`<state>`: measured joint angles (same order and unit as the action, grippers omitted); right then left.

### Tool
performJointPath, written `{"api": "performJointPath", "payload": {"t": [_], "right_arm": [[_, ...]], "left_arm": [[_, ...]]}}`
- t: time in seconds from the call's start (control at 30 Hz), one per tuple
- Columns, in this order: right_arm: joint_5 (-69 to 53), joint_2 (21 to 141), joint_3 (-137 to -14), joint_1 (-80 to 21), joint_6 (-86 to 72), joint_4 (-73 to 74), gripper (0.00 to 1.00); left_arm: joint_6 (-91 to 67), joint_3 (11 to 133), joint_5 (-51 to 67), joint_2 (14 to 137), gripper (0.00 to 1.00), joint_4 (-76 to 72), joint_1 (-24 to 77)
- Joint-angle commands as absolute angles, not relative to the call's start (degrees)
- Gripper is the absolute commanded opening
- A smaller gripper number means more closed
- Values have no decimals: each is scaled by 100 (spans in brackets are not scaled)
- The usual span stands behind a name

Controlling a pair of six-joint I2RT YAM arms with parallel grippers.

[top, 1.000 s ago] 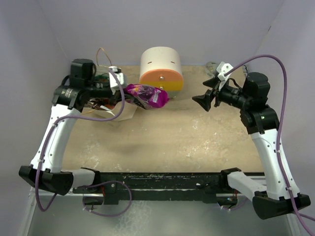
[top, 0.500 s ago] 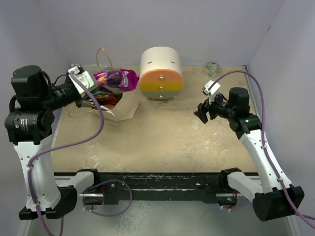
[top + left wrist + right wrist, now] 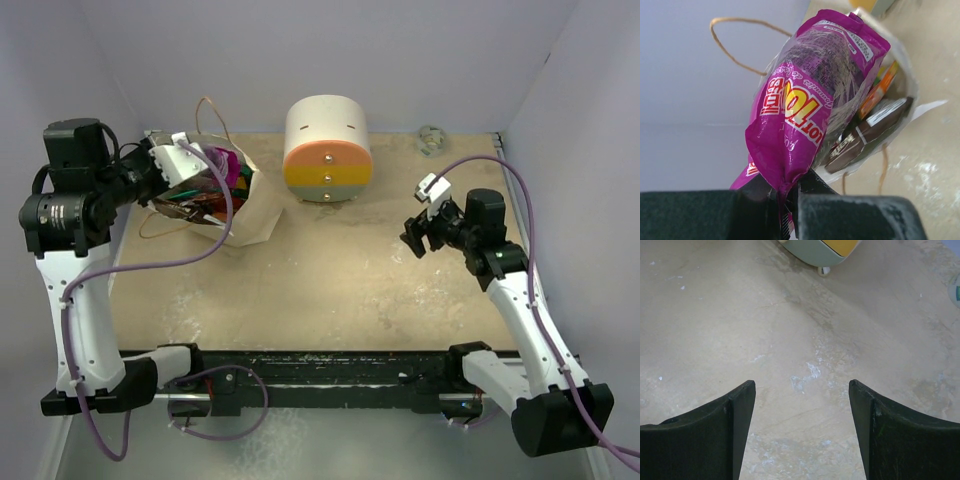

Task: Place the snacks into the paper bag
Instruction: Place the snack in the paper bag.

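A purple snack packet (image 3: 810, 100) hangs from my left gripper (image 3: 787, 192), which is shut on its crimped end. The packet's far end points into the mouth of the paper bag (image 3: 906, 65). Inside the bag lie other snacks, among them a brown packet (image 3: 865, 137) and an orange one (image 3: 879, 91). From above, the left gripper (image 3: 203, 162) sits at the bag's left rim, with the purple packet (image 3: 226, 166) partly inside the paper bag (image 3: 252, 212). My right gripper (image 3: 414, 236) hovers open over bare table at the right, its jaws (image 3: 801, 385) wide apart with nothing between them.
A round white container (image 3: 327, 150) with pastel drawers stands right of the bag at the back; its lower edge (image 3: 825, 250) shows in the right wrist view. The bag's tan loop handle (image 3: 740, 40) sticks up behind it. A small object (image 3: 430, 137) lies at the back right.
The left arm swung back and carried the purple packet from right of the bag to over it, then down into its mouth. The right arm drew back and lowered a good way.
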<state>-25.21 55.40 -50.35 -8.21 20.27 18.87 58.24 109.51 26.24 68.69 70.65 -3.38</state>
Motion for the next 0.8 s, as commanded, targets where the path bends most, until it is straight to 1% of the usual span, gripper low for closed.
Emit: {"api": "performJointPath", "payload": {"t": [0.0, 0.17, 0.3, 0.43, 0.57, 0.77], "right_arm": [[-2522, 5391, -4992, -767, 2131, 1652, 77], [-2525, 5435, -4977, -743, 2132, 1648, 77], [-2557, 5457, -4950, -721, 2139, 1640, 77], [-2605, 5524, -4948, -712, 2150, 1664, 77], [-2603, 5522, -4941, -704, 2171, 1687, 77], [-2624, 5485, -4905, -670, 2187, 1687, 77]], "left_arm": [[6956, 11195, 1985, 6950, 0, 6483, -382], [7782, 10985, 1808, 7145, 0, 6420, -370], [8273, 10655, 1536, 7239, 0, 6068, -293], [8473, 10550, 1037, 7423, 0, 5829, 82], [8606, 10266, 274, 7606, 0, 5505, 705], [8685, 10169, -253, 7990, 0, 5228, 912]]}}
